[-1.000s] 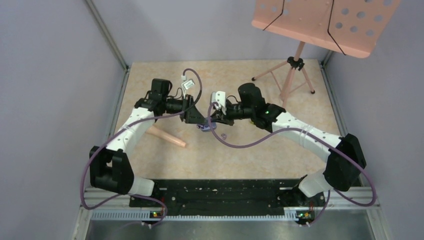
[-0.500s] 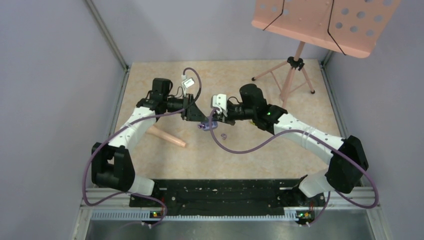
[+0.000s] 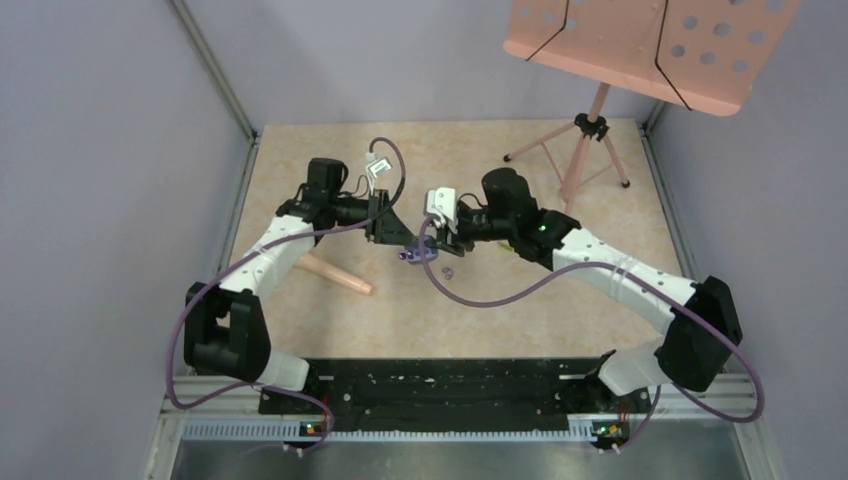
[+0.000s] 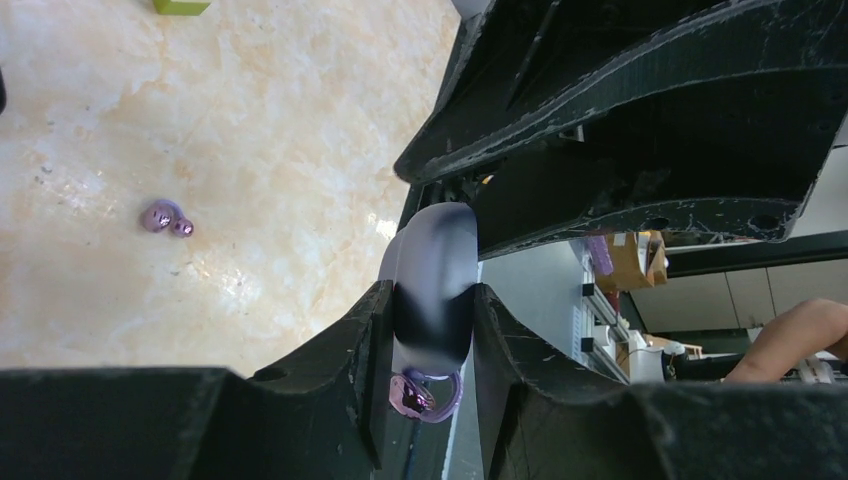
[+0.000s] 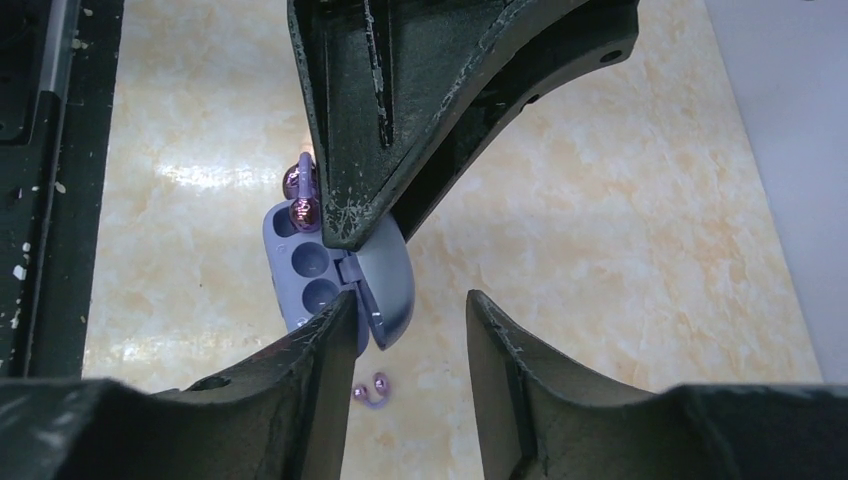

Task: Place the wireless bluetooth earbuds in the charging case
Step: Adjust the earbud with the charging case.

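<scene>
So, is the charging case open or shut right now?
Open: in the right wrist view the charging case has its lid swung back, exposing two round wells.

We see a lavender charging case (image 5: pixel 385 285), a glossy metallic-purple earbud (image 4: pixel 165 217) on the cream-and-tan marbled table (image 3: pixel 500 330), white arms (image 3: pixel 270 250) with black joints, and, far right, a salmon-pink music stand (image 3: pixel 640 40) dotted with holes.

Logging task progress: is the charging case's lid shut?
No, in the right wrist view the charging case stands open, its lid hinged back and two round wells showing.
</scene>
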Controlling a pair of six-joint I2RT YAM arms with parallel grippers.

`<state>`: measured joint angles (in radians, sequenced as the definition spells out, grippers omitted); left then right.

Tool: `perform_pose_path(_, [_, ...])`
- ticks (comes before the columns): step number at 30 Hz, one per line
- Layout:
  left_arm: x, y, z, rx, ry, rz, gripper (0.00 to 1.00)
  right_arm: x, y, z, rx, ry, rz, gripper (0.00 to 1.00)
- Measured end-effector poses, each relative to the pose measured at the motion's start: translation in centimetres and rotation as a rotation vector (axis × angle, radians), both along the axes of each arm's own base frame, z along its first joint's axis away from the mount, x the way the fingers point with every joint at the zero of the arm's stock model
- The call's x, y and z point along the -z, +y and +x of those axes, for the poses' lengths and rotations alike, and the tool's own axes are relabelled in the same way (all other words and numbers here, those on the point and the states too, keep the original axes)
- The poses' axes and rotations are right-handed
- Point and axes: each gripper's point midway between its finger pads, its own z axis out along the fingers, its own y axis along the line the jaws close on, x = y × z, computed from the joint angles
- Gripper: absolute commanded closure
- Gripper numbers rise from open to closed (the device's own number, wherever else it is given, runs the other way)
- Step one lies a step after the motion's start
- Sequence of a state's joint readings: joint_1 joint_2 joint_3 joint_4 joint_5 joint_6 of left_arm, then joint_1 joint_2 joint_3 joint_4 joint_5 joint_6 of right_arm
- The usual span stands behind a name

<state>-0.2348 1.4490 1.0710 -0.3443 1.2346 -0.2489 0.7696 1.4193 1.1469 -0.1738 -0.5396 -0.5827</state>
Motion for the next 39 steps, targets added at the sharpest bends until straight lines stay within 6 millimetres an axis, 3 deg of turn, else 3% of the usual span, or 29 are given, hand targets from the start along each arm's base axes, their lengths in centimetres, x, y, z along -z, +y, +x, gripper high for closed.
perform_pose_path(5, [-0.1,-0.1,-0.1,0.005,0.0,-0.003,1.0,-1.8,-1.3,-1.0,0.012,-0.014,0.007,0.53])
perform_pose_path(8, [0.0,0.0,0.0,0.0,-0.001,0.002,1.0,-3.6,-1.6,-1.3,0.013,-0.036,0.026,0.62])
perform_pose_path(14, [1.4,0.3,1.1,-0.072,-0.004,0.077,1.0,-5.5,-1.2,-1.7,-0.047,-0.101,0.021,0.75])
perform_pose_path(17, [2.3,0.7,1.8,-0.124,0.0,0.131,1.0,-5.8,0.0,-2.3,-0.123,-0.165,-0.025,0.72])
perform_pose_path(29, [4.5,2.2,4.6,-0.349,0.082,0.276,1.0,-1.0,3.0,-4.5,-0.368,-0.294,-0.242,0.7])
perform_pose_path(39, [2.7,2.2,6.8,-0.461,0.098,0.259,1.0,1.3,5.2,-4.1,-0.402,-0.42,-0.345,0.66])
